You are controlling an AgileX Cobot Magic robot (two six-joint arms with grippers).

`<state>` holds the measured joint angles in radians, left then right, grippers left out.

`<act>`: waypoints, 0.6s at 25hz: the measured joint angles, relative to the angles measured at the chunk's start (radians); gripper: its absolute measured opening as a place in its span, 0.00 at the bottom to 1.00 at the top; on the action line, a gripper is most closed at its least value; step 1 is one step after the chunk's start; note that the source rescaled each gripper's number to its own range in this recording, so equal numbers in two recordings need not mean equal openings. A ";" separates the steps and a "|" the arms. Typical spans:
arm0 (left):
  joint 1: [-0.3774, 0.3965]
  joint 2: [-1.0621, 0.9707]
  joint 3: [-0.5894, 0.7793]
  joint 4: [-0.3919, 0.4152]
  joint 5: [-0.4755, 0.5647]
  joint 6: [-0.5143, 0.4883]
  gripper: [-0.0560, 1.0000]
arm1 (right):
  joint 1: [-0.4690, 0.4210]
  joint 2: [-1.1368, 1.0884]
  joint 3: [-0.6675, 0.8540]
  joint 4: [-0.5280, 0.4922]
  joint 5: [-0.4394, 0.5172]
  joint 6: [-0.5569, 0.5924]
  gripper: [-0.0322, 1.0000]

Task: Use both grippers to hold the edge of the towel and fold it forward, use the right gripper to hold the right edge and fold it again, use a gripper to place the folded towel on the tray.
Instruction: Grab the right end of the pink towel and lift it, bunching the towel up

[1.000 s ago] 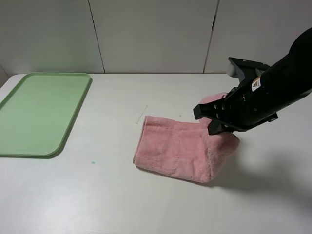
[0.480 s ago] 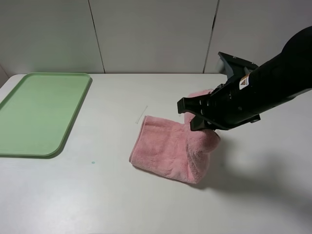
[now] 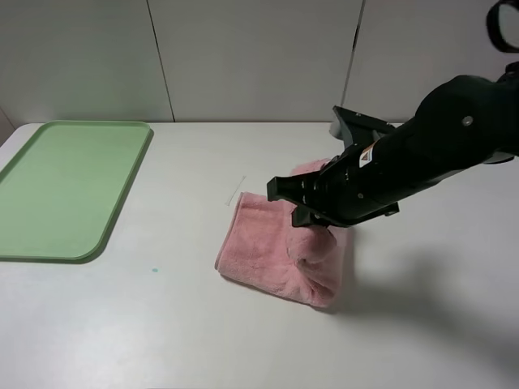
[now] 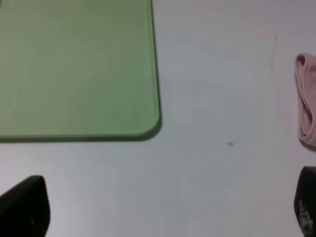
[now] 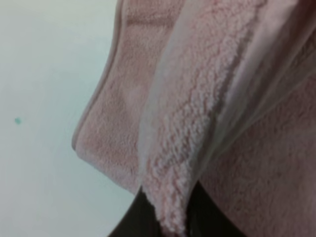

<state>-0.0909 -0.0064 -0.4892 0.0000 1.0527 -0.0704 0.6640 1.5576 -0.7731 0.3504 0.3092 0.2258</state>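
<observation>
The fluffy pink towel [image 3: 268, 247] lies folded on the table [image 3: 162, 324], well right of the green tray [image 3: 57, 186] — its right edge raised, pinched by the right gripper [image 3: 312, 217]. The left gripper [image 4: 165, 212] gapes, empty.

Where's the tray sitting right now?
In the exterior high view, the green tray lies flat at the left edge of the table, well to the left of the pink towel, with a gap between them.

White table [image 3: 162, 324] with a green tray [image 3: 65, 186] at its left and a pink towel [image 3: 259, 243] near the middle
</observation>
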 joint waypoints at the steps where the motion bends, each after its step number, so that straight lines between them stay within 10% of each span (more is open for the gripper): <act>1: 0.000 0.000 0.000 0.000 0.000 0.000 1.00 | 0.007 0.013 -0.009 0.001 -0.003 0.000 0.08; 15: 0.000 0.000 0.000 0.000 0.000 0.000 1.00 | 0.057 0.219 -0.125 0.008 -0.025 -0.005 0.08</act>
<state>-0.0909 -0.0064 -0.4892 0.0000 1.0527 -0.0704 0.7209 1.7761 -0.8978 0.3581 0.2838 0.2210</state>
